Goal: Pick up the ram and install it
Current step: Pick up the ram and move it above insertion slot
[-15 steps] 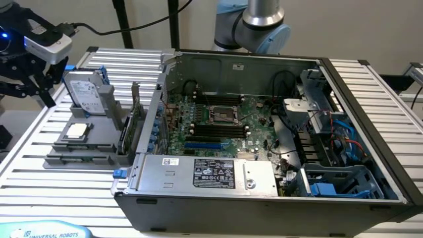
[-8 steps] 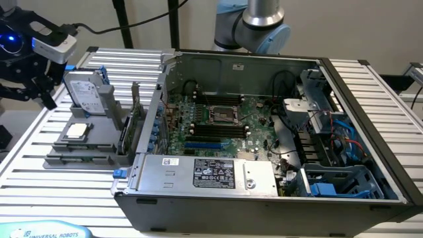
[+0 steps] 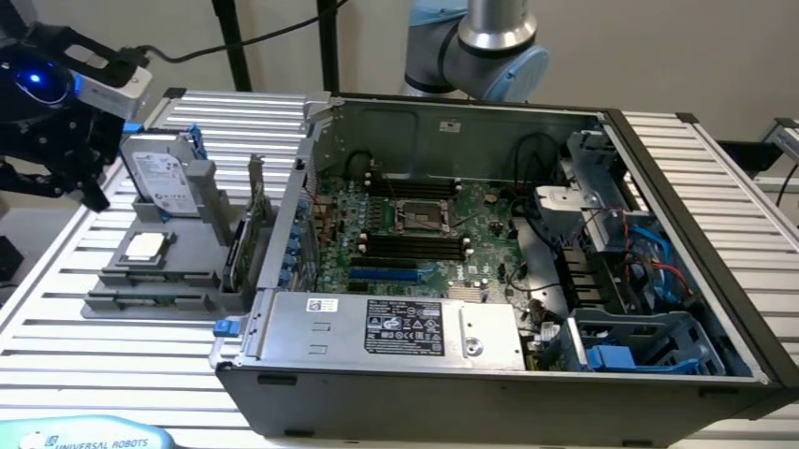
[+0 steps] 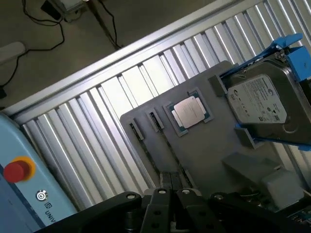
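Hovering at 9 o'clock of the open steel computer case (image 3: 500, 388), black jaws shut with nothing between them.
Sitting apart from the jaws, on edge in the 6 o'clock slot of a matte grey holder (image 3: 119, 279): the ram (image 3: 150, 300), a thin green stick. Lying flat mid-holder: a square silvery processor chip (image 3: 144, 246). Standing at the holder's 12 o'clock: a boxy metal hard drive (image 3: 163, 173) in blue brackets. Crowding the holder's 3 o'clock side against the case wall: a green expansion card (image 3: 254, 234) on edge. Carrying everything: a ribbed aluminium counter (image 3: 75, 365).
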`<state>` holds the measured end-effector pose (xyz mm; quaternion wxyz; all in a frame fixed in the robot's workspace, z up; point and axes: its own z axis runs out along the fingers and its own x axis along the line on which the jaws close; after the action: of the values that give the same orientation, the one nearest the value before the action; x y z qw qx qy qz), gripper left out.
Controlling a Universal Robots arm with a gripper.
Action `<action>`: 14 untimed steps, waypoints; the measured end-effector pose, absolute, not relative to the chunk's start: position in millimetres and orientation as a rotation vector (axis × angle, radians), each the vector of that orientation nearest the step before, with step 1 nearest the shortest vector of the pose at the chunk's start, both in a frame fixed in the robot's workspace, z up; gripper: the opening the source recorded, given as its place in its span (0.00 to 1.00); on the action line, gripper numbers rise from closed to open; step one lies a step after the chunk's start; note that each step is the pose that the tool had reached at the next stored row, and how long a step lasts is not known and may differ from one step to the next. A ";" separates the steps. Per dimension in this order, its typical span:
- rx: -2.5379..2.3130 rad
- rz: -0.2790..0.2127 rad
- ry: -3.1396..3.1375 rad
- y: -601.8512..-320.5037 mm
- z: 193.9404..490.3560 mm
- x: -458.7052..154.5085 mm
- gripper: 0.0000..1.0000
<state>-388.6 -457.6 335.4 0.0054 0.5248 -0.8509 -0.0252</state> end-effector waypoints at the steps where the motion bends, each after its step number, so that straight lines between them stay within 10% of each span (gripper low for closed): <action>1: 1.667 -0.079 -2.649 -457.6 334.6 -388.6 0.11; 14: 1.963 -0.076 -2.429 -457.6 324.0 -388.7 0.11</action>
<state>-388.7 -457.6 324.0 0.0086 0.6283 -0.7775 -0.0243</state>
